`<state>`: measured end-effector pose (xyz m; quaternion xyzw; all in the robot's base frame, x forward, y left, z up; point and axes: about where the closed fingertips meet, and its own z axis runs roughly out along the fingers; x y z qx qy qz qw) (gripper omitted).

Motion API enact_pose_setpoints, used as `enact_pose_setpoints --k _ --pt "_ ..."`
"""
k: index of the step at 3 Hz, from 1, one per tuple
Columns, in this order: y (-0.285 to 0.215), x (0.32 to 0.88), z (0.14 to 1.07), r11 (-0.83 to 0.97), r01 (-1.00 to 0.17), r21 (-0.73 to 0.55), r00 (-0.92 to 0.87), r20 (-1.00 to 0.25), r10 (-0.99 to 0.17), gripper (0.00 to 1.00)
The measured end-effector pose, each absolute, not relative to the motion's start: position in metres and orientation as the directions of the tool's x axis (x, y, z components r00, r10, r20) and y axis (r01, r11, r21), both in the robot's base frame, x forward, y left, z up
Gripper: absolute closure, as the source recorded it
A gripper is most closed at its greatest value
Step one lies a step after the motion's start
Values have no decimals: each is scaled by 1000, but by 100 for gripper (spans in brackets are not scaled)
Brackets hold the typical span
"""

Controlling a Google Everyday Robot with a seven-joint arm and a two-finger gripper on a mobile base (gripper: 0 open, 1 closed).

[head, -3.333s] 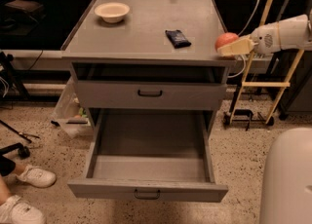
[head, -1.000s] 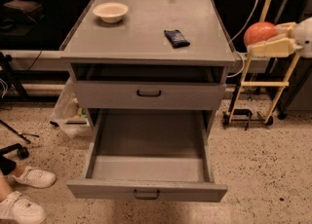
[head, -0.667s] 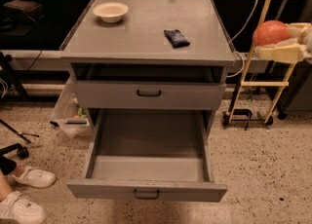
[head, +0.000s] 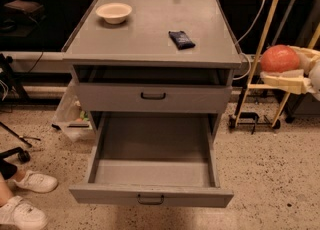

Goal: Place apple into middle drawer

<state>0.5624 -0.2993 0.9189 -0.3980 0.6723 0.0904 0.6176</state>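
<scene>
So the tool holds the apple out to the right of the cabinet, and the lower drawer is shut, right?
Not quite: the camera view shows the lower drawer pulled open, not shut. The rest stands: the tool holds the apple out to the right of the cabinet.

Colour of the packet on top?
Packet dark blue, camera view. Gripper, right of cabinet, holds apple.

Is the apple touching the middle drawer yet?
Apart. The camera view shows the apple held in the gripper in the air right of the cabinet, with clear space to the shut middle drawer.
</scene>
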Motion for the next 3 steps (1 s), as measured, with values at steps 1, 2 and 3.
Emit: enact_pose_setpoints --k 1,2,3 --pt "-299 563 919 667 -647 -370 80 -903 -423 100" --pt "-257 549 854 555 -750 -360 88 -886 -455 100" --pt "-184 507 728 300 -926 -229 42 -853 -520 100"
